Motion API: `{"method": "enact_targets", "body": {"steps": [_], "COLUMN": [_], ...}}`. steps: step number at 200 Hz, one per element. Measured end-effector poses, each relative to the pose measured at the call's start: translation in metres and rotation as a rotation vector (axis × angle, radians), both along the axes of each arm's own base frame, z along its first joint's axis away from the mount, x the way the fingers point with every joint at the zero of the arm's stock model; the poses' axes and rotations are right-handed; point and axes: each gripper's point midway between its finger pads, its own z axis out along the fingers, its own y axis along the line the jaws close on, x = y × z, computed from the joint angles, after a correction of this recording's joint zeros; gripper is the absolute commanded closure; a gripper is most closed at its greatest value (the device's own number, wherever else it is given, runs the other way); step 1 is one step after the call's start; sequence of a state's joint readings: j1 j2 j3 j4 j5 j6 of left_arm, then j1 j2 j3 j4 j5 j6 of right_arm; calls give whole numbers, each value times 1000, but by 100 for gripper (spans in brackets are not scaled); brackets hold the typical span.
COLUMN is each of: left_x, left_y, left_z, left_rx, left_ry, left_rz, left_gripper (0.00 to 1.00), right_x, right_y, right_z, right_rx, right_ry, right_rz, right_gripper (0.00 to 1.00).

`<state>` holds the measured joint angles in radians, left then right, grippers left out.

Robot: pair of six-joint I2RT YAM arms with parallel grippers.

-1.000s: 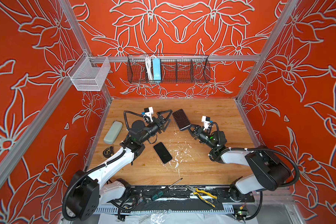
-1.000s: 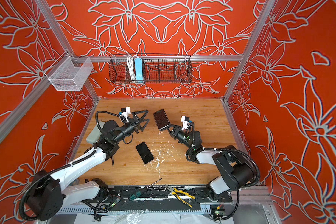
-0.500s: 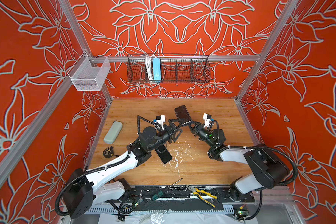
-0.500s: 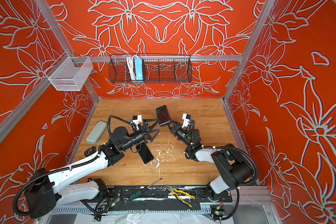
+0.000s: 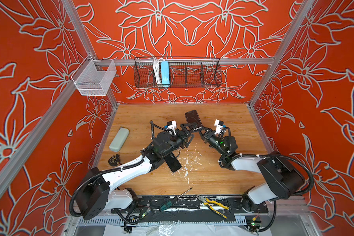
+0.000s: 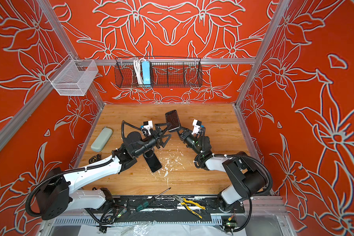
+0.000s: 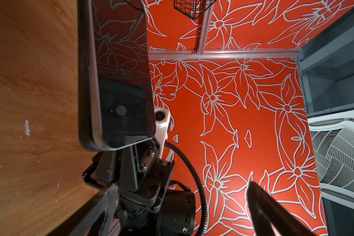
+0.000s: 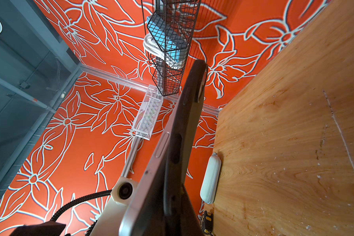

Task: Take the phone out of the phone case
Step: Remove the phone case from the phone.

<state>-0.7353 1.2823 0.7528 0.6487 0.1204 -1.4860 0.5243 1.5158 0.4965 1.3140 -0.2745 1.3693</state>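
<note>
The phone with its dark screen sits in a black phone case and is held tilted up above the table in both top views. My right gripper is shut on its lower end. In the right wrist view the phone's silver side runs beside the dark case, with my right gripper clamped over both. My left gripper is open right beside that lower end, its fingers not around it. In the left wrist view the screen is at the upper left, ahead of the open left gripper.
A second dark handset lies flat on the table under my left arm. At the left lie a grey-green case and a tape measure. Pliers and a screwdriver rest at the front edge. Wire baskets hang on the back wall.
My left arm has swung right from the table's left side up to the held phone, staying open. The right gripper has tipped the phone up and a little rightward.
</note>
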Motion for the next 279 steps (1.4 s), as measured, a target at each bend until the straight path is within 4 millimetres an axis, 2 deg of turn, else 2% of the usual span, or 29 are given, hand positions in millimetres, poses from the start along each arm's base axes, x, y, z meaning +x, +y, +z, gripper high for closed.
{"method": "enact_targets", "body": {"steps": [51, 101, 176, 228, 279], "left_x": [3, 9, 12, 12, 15], "left_y": [2, -1, -5, -5, -8], "left_z": [4, -6, -5, 1, -4], "left_rx": [-12, -1, -27, -43, -41], "left_ry": [-13, 1, -3, -18, -15], "left_rz": [23, 31, 27, 30, 30], "left_gripper": [3, 3, 3, 3, 3], "right_x": [-1, -6, -9, -9, -11], "right_y": [1, 2, 0, -1, -3], "right_z": [1, 8, -3, -2, 2], "right_rx": [2, 9, -5, -5, -2], "right_ry": [-2, -19, 4, -1, -13], "right_rz": [-2, 6, -10, -12, -16], "right_gripper": [100, 100, 100, 100, 100]}}
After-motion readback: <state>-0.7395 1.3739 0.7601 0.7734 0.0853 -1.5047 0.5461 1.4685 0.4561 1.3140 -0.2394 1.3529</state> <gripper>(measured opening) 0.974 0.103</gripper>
